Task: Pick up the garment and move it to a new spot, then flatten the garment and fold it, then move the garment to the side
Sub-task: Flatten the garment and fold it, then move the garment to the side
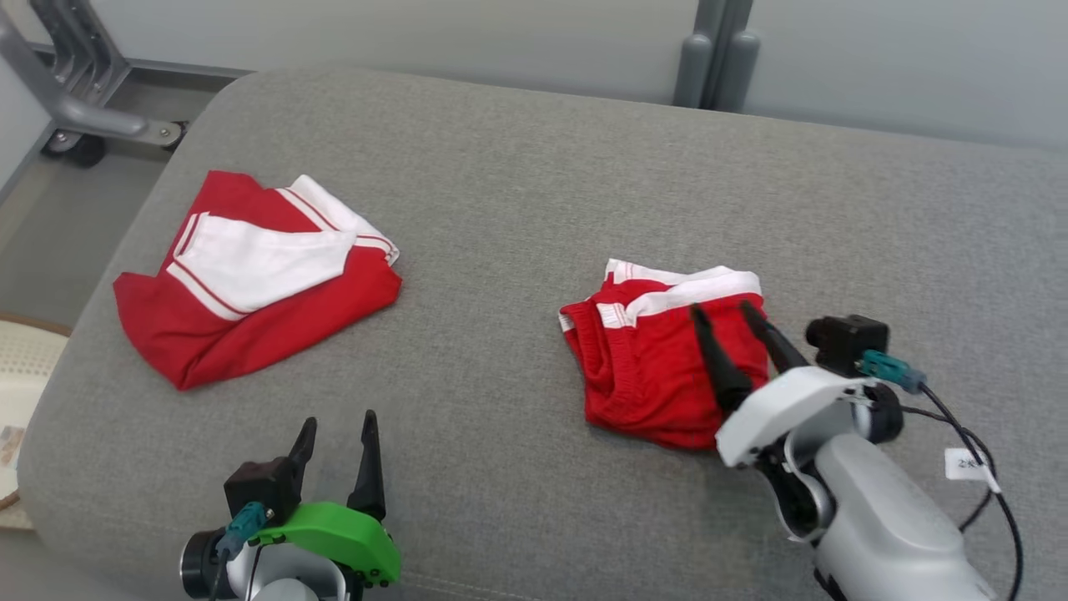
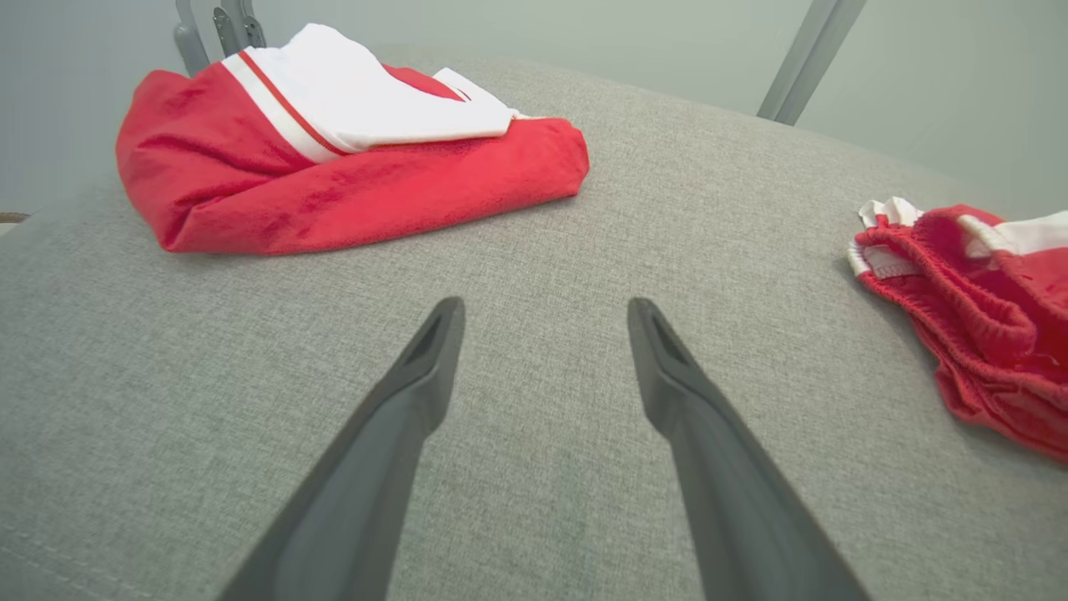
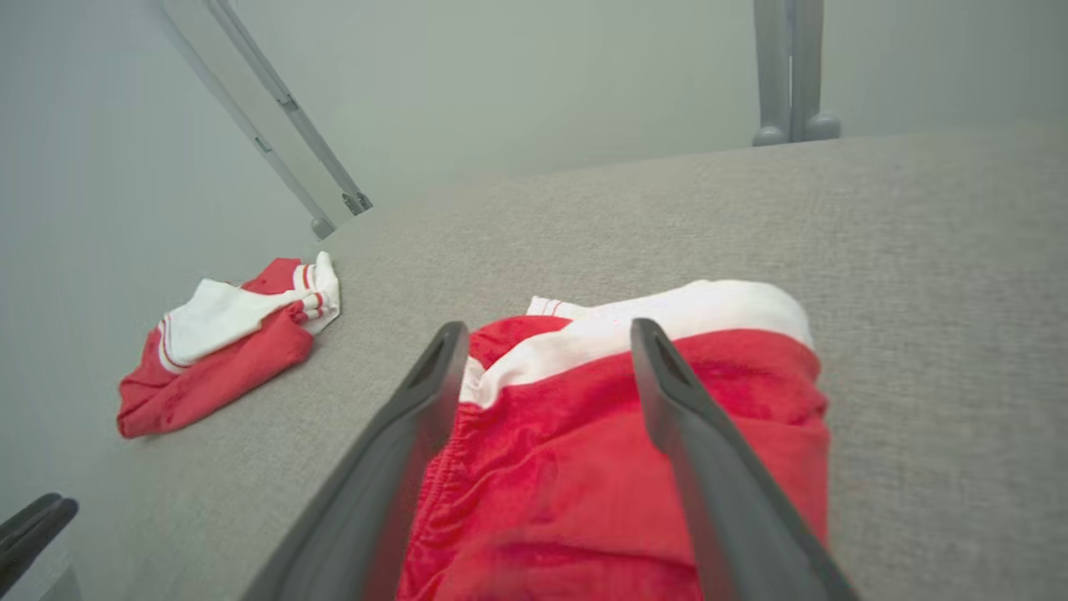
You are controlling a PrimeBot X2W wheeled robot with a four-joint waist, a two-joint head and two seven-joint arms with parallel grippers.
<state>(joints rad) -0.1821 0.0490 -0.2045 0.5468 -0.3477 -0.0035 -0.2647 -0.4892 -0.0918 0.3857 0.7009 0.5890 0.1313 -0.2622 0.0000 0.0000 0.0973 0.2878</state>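
Observation:
The garment (image 1: pixel 642 367) is a folded bundle of red cloth with a white band and an elastic waist, lying on the right half of the grey cushion (image 1: pixel 534 184). My right gripper (image 1: pixel 722 309) hangs just over its right part, open, the fingers spread above the red cloth and holding nothing. The right wrist view has the garment (image 3: pixel 584 467) directly under and between the parted fingers of the right gripper (image 3: pixel 548 327). My left gripper (image 1: pixel 340 419) stands open near the front edge, over bare cushion. In the left wrist view, that gripper (image 2: pixel 544 305) is empty and the garment (image 2: pixel 993 334) lies off to the right.
A second folded red and white piece (image 1: pixel 250 275) lies on the cushion's left half, also seen as the red and white piece (image 2: pixel 350 175). A wheeled metal frame (image 1: pixel 83 108) stands beyond the back left corner and a grey post (image 1: pixel 717 50) behind. A pale woven object (image 1: pixel 21 359) sits beside the left edge.

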